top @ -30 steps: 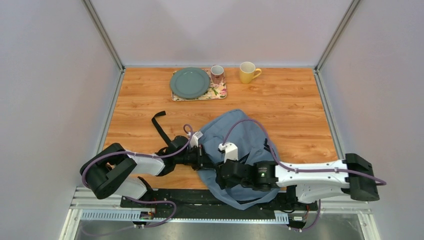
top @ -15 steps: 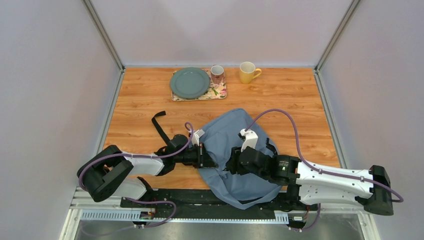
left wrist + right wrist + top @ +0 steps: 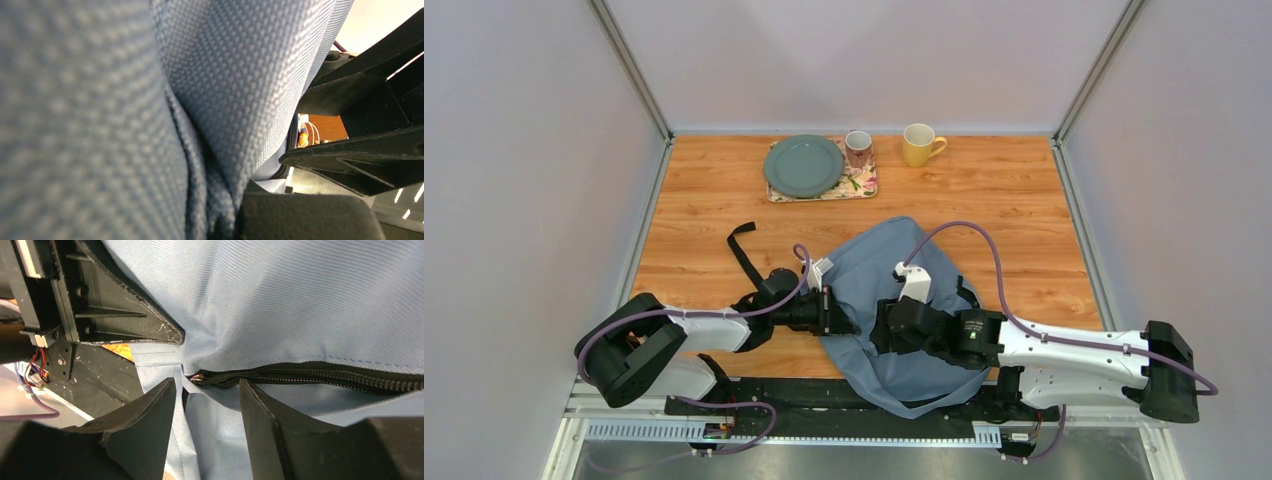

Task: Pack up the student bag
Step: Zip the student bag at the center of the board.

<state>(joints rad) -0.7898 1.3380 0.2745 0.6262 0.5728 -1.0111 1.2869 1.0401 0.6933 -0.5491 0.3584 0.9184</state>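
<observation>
Lying low across the lower left of the top view, the left arm (image 3: 709,328) reaches right and ends with the left gripper (image 3: 832,314) at the left edge of the student bag (image 3: 874,265). The right arm (image 3: 1064,350) stretches in from the lower right, and the right gripper (image 3: 882,330) is down on the bag's middle. The bag is slumped on the wooden table (image 3: 1024,220), lower centre, with a black strap (image 3: 742,250) trailing to the upper left.

Left wrist view: coarse grey-blue weave fills the frame. It gathers into a tight pleat at the bottom beside a black finger (image 3: 300,215), so this gripper is clamped on the fabric.

Right wrist view: two black wedge-shaped fingers (image 3: 150,410) stand apart with nothing gripped, straddling the end of a closed black zipper (image 3: 310,376). The cloth puckers around that end.
</observation>
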